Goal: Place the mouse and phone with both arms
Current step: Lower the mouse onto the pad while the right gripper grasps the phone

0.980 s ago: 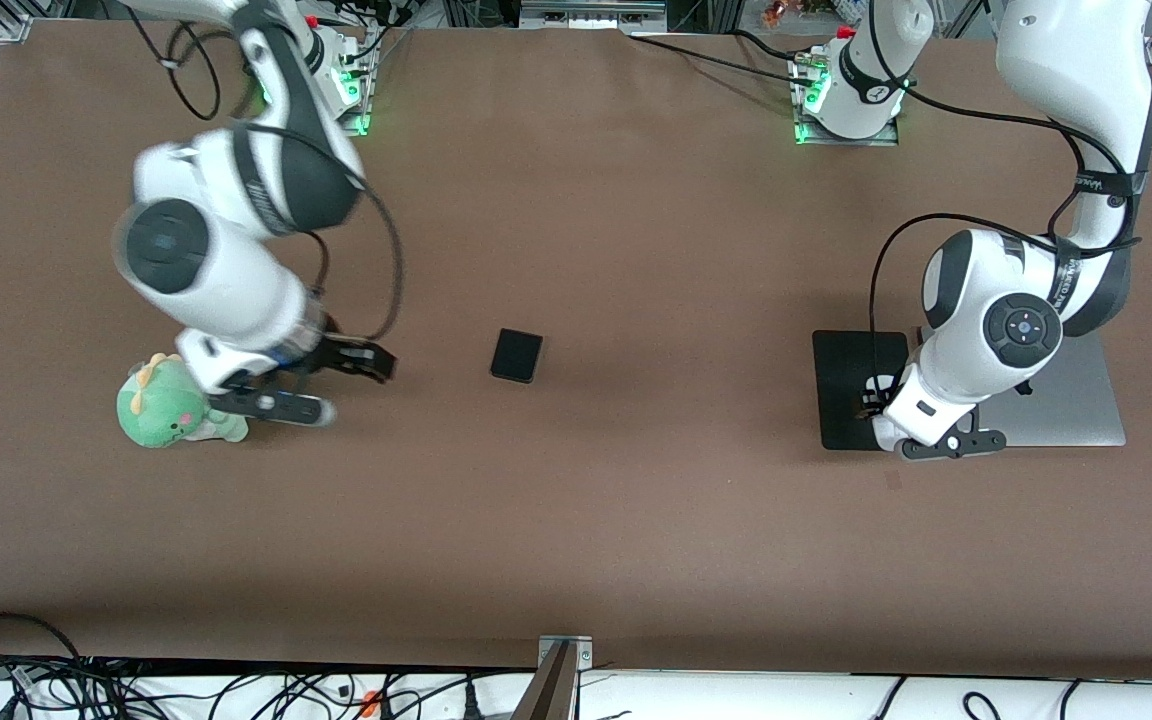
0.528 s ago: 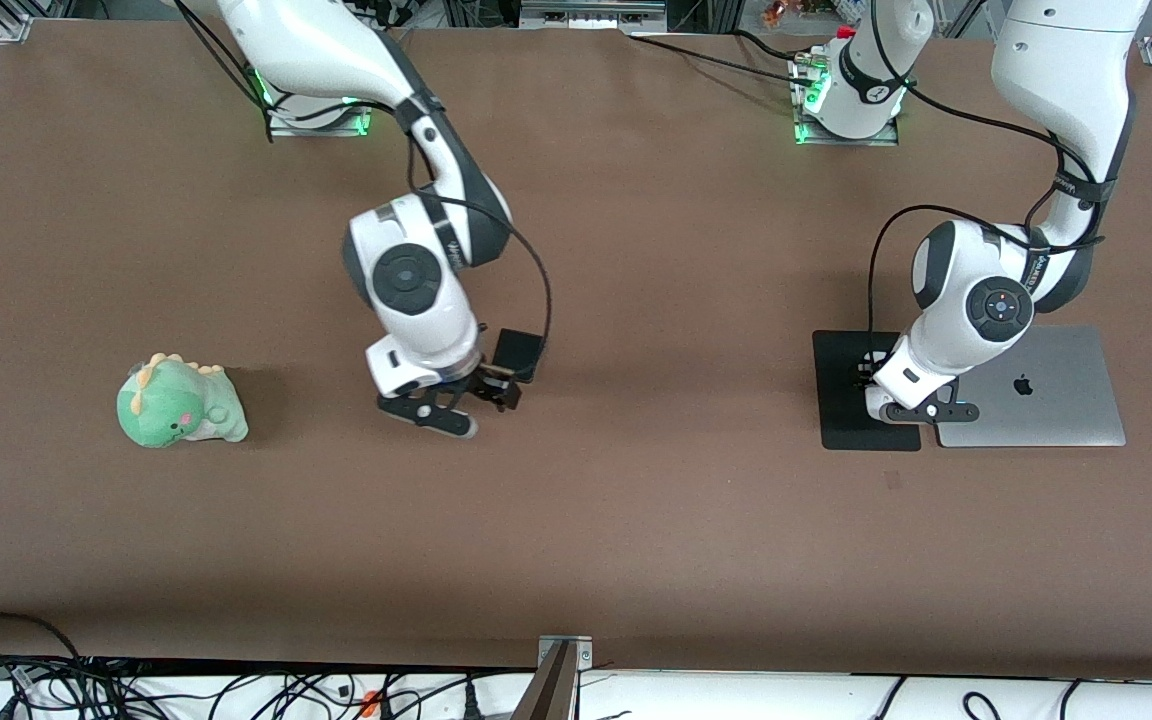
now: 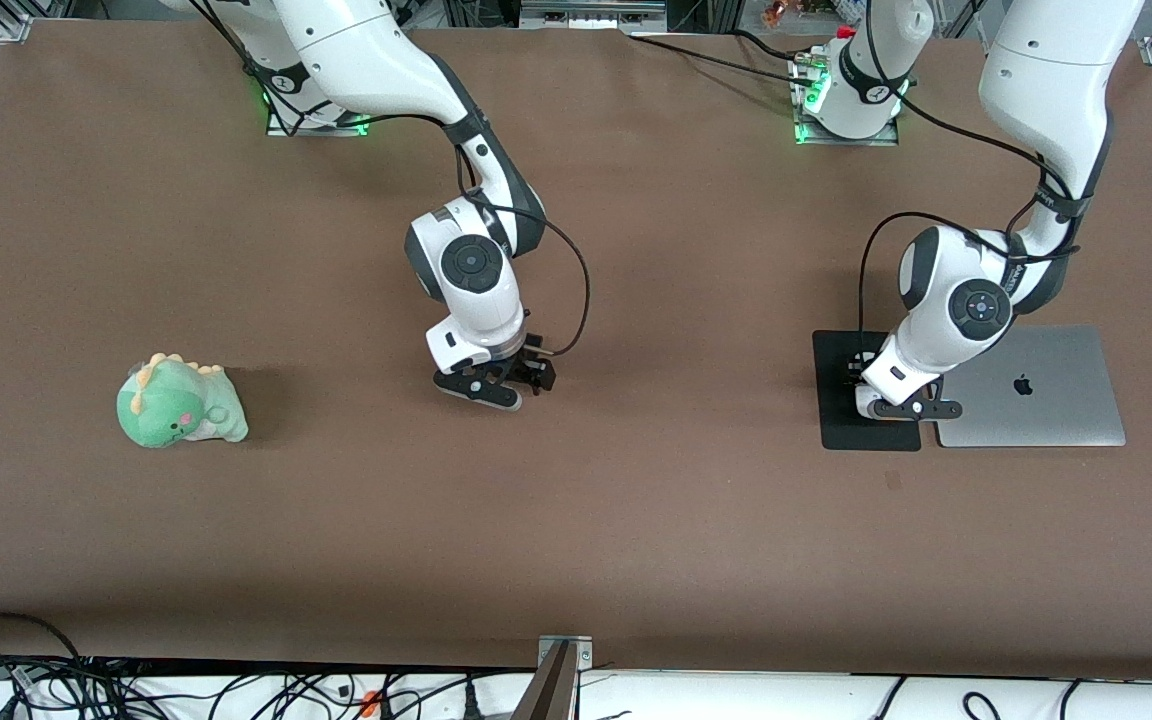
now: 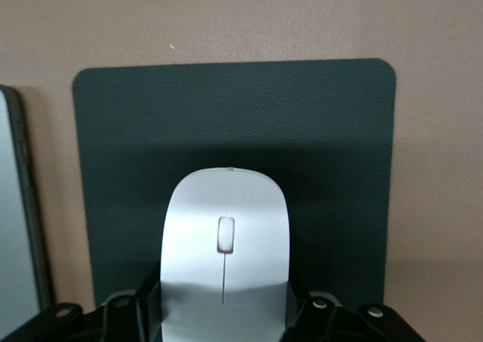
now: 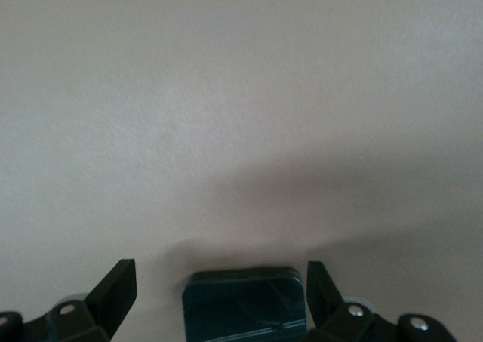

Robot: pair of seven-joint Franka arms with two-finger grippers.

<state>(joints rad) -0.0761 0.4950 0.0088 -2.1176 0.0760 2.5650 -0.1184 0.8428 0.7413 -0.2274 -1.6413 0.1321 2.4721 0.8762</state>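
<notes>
My right gripper point(image 5: 219, 293) has arrived over the phone point(image 5: 245, 304), fingers wide; my left gripper point(image 4: 224, 312) holds the mouse point(image 4: 224, 244) above the mat point(image 4: 234, 115).

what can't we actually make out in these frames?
- Phone: front view hides it under the right gripper; right wrist view's edge cuts it off between the open jaws.
- Mouse: front view hides it under the left gripper; the jaws are shut on it.
- Whether the mouse touches the black mat: cannot tell.
- Laptop: partly covered by the left arm.
</notes>
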